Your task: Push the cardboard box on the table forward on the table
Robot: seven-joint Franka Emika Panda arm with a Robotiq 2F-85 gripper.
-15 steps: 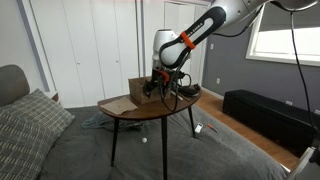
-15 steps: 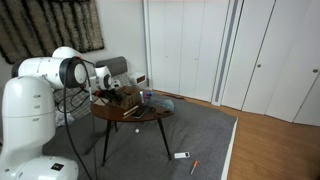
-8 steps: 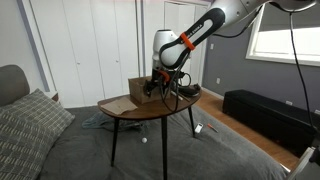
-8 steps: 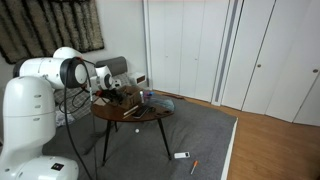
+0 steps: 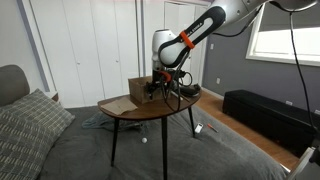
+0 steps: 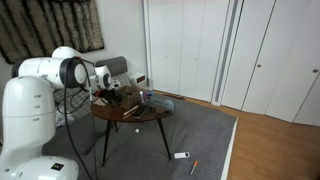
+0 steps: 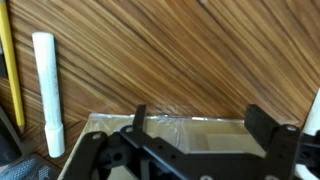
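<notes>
The brown cardboard box (image 5: 142, 90) sits at the back of the round dark wooden table (image 5: 130, 112). My gripper (image 5: 160, 82) hangs right beside the box, low over the tabletop. In the wrist view the box's top (image 7: 190, 135) fills the lower middle, and my two open fingers (image 7: 200, 118) stand spread across it, with nothing held between them. In an exterior view the box (image 6: 112, 92) is partly hidden by the arm.
A white marker (image 7: 48, 92) and a yellow pencil (image 7: 10, 62) lie on the tabletop (image 7: 180, 50). A black low bench (image 5: 268, 115) stands near the window. A grey pillow (image 5: 30, 130) lies in front. Small items (image 6: 182, 156) lie on the floor.
</notes>
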